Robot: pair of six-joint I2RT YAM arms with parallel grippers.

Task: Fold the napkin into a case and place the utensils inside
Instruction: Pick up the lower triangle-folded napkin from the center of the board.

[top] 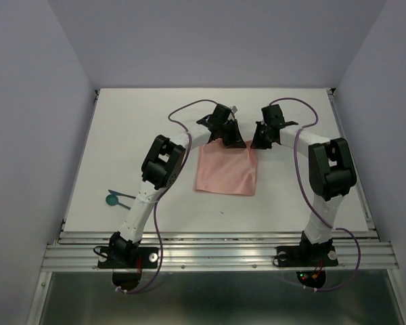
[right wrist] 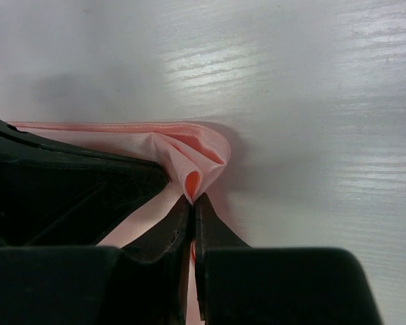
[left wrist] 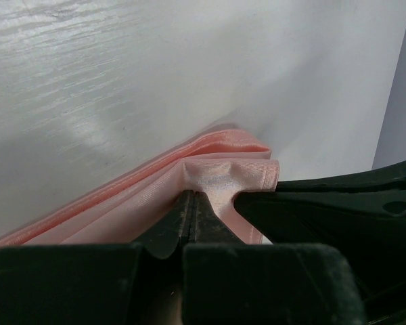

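Note:
The salmon-pink napkin lies on the white table, folded into a layered rectangle. My left gripper is shut on its far edge near the far right corner; the left wrist view shows the napkin bunched at the tips of my left gripper. My right gripper is shut on the far right corner, where a curled fold of the napkin is pinched by my right gripper. A teal utensil with a round end and a thin teal handle lie near the left arm's base.
Purple cables loop over both arms. The right arm's elbow stands to the right of the napkin, the left arm's elbow to its left. The table's metal rail runs along the near edge.

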